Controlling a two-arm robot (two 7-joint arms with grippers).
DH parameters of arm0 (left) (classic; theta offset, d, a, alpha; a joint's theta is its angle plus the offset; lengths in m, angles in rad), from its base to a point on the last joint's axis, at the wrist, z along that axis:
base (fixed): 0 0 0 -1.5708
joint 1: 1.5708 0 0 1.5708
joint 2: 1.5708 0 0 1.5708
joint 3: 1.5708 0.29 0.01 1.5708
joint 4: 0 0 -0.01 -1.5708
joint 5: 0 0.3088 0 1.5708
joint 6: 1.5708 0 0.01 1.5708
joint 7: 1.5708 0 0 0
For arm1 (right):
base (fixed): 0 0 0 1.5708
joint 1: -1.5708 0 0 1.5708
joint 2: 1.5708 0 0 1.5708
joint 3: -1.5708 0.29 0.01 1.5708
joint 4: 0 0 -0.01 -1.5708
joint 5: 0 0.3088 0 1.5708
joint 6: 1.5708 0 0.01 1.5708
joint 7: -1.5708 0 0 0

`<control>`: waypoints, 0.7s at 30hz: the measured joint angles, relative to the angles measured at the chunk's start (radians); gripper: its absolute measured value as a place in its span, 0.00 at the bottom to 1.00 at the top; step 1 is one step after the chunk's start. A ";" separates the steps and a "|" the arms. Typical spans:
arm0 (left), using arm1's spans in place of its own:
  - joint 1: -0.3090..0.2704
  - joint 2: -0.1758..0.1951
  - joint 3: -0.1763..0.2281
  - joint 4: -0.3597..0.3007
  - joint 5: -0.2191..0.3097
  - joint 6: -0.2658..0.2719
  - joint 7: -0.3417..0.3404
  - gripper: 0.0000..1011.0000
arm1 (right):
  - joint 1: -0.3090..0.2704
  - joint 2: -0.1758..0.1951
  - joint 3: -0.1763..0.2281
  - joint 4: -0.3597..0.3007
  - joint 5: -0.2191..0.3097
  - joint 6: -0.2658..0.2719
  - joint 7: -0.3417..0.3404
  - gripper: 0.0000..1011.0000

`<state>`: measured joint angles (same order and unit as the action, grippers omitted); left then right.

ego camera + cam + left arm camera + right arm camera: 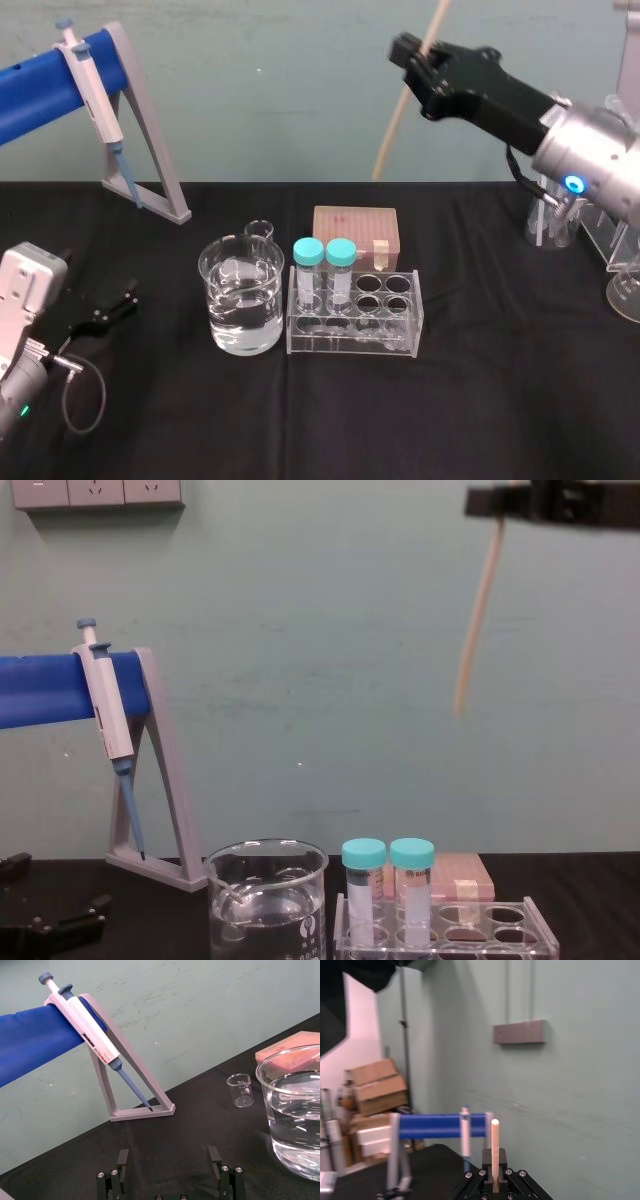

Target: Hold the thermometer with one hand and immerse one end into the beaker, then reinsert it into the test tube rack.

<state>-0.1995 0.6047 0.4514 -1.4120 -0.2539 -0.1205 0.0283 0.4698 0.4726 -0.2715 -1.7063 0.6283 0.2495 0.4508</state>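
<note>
Now the right gripper (412, 55), clamped on the tilted thermometer (396, 125), holds it high above the table (500, 400), and the beaker (241, 295) stands below, to the left of its lower end.

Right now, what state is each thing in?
Thin cream-pink rod thermometer: gripped, held high, tilted, clear of beaker.
Black right gripper: shut on the thermometer.
Black left gripper: open, low at left.
Clear glass beaker: upright, part-filled with clear liquid.
Clear plastic test tube rack: two teal-capped tubes in, other holes empty.
Grey-blue pipette: hanging on stand.
</note>
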 joint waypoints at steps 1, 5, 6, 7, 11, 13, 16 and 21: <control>0.000 0.000 0.000 0.000 0.000 0.000 0.000 0.99 | 0.020 0.001 -0.010 0.000 0.015 0.011 0.019 0.05; 0.000 0.000 0.000 0.000 0.000 0.000 0.000 0.99 | 0.057 -0.003 -0.034 0.012 0.037 0.028 0.049 0.05; 0.000 0.000 0.000 0.000 0.000 0.000 0.000 0.99 | 0.072 -0.009 -0.048 0.023 0.046 0.033 0.060 0.05; 0.000 0.000 0.000 0.000 0.000 0.000 0.000 0.99 | 0.079 -0.013 -0.055 0.029 0.048 0.035 0.065 0.05; 0.000 0.000 0.000 0.000 0.000 0.000 0.000 0.99 | 0.113 -0.038 -0.102 0.069 0.053 0.036 0.082 0.05; 0.000 0.000 0.000 0.000 0.000 0.000 0.000 0.99 | 0.134 -0.056 -0.134 0.103 0.049 0.035 0.087 0.05; 0.000 0.000 0.000 0.000 0.000 0.000 0.000 0.99 | 0.161 -0.080 -0.177 0.148 0.037 0.030 0.091 0.05; 0.000 0.000 0.000 0.000 0.000 0.000 0.000 0.99 | 0.201 -0.119 -0.246 0.228 0.014 0.014 0.098 0.05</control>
<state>-0.1995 0.6047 0.4514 -1.4120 -0.2539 -0.1205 0.0283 0.6706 0.3535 -0.5172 -1.4780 0.6426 0.2632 0.5486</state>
